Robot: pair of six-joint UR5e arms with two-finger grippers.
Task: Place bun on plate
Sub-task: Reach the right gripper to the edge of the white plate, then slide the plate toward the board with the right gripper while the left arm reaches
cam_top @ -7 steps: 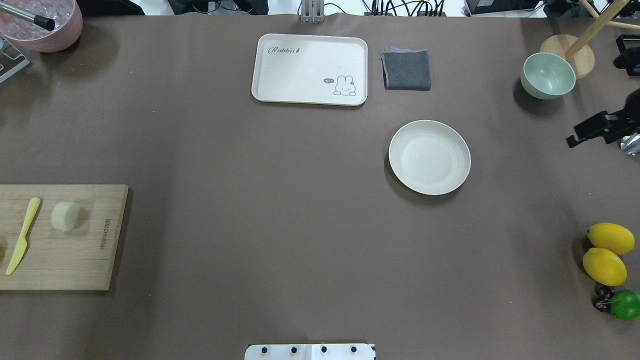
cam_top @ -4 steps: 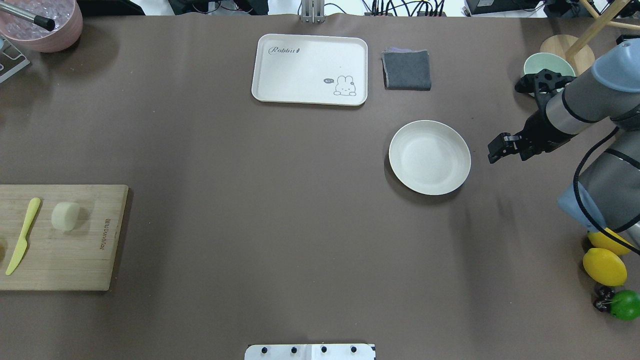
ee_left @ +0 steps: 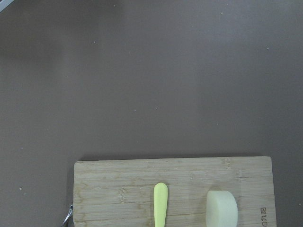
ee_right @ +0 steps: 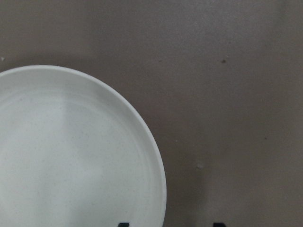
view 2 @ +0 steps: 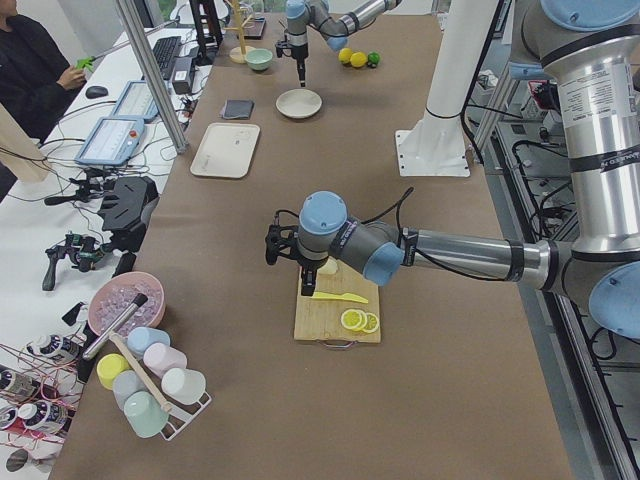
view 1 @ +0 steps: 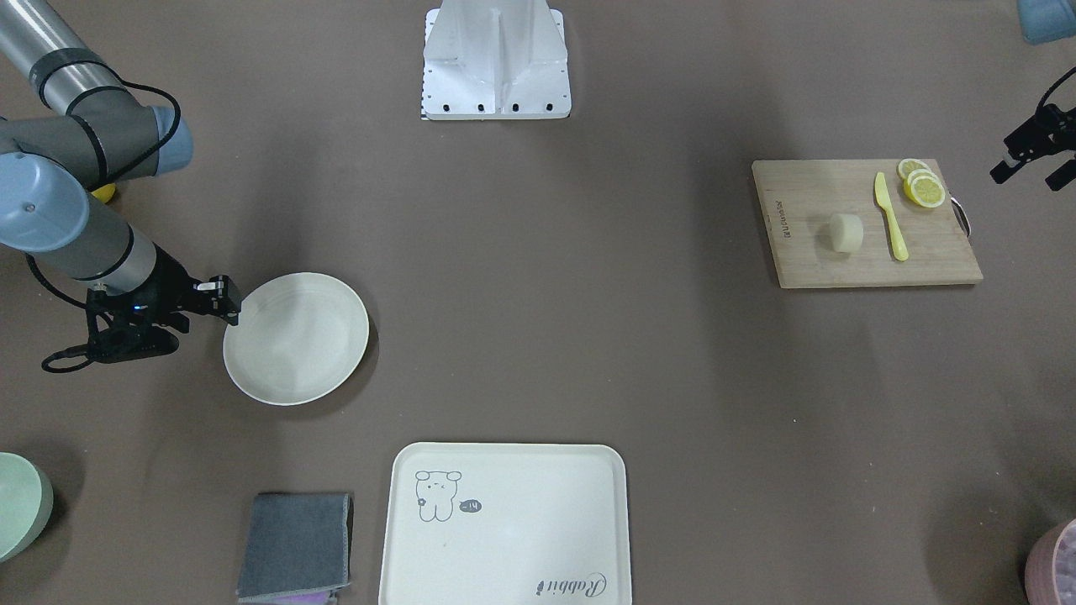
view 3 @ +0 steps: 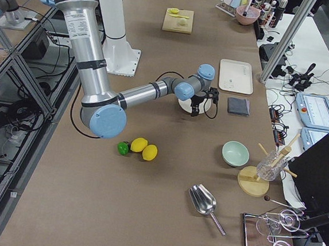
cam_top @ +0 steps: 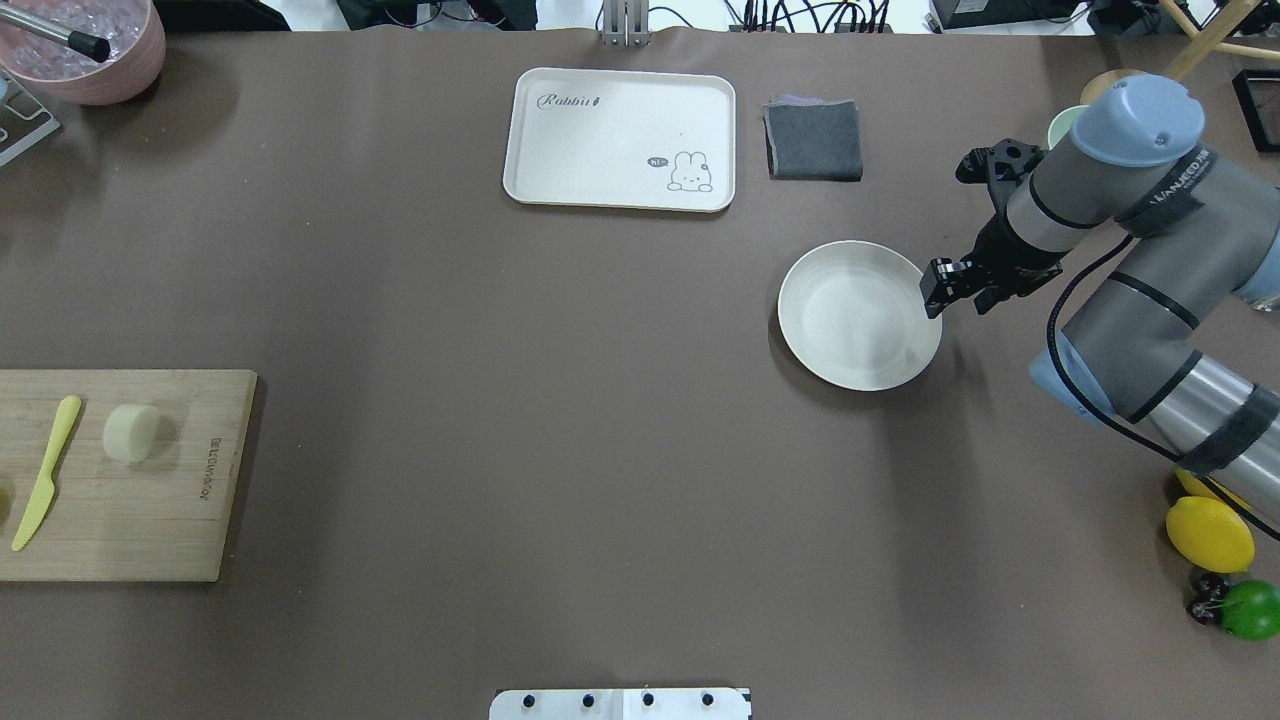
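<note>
Currently bun [cam_top: 131, 432] sits on cutting board [cam_top: 150, 520] beside yellow knife [cam_top: 45, 470], well apart from plate [cam_top: 850, 320]; right claw [cam_top: 943, 288] hangs open over plate's rim, left claw [view 1: 1027, 175] open near board.

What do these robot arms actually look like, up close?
The right arm and left arm are silver-grey tubes with pale blue joint caps. A black cable loops along each; black bands wrap the tubes. The right gripper is black, two-fingered.
</note>
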